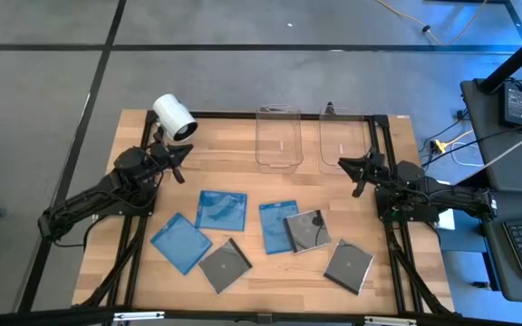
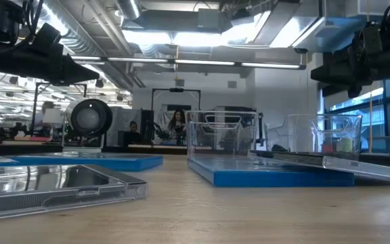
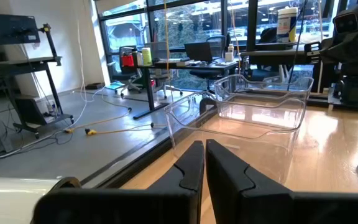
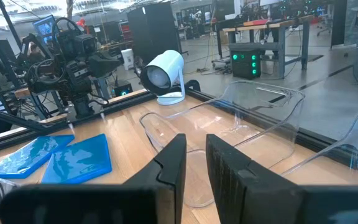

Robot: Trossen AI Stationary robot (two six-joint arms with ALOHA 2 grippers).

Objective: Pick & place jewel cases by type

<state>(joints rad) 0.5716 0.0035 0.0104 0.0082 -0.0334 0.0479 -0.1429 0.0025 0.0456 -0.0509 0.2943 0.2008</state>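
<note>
Six jewel cases lie flat on the wooden worktop [image 1: 243,181], spread across its near half, none of them in a bin. Two dark arms wait over the far half, one at each side. Two clear bins [image 1: 277,136] [image 1: 344,138] stand side by side at the far edge, between the arms. A white lamp [image 1: 174,117] sits at the far left corner, close to the left arm. Of the three blue cases, one [image 1: 180,242] lies at the left, tilted; a second [image 1: 221,209] lies just right of it, farther back; the third [image 1: 276,225] lies in the middle. Of the three dark cases, one [image 1: 225,265] lies near the front edge beside the tilted blue case, one [image 1: 307,230] rests partly on the middle blue case, and one [image 1: 348,266] lies apart at the right front. The left pincer [image 1: 180,166] hangs above the worktop near the lamp, fingers pressed together and holding nothing. The right pincer [image 1: 352,175] hangs near the right bin, fingers nearly together with a narrow gap, also holding nothing.
</note>
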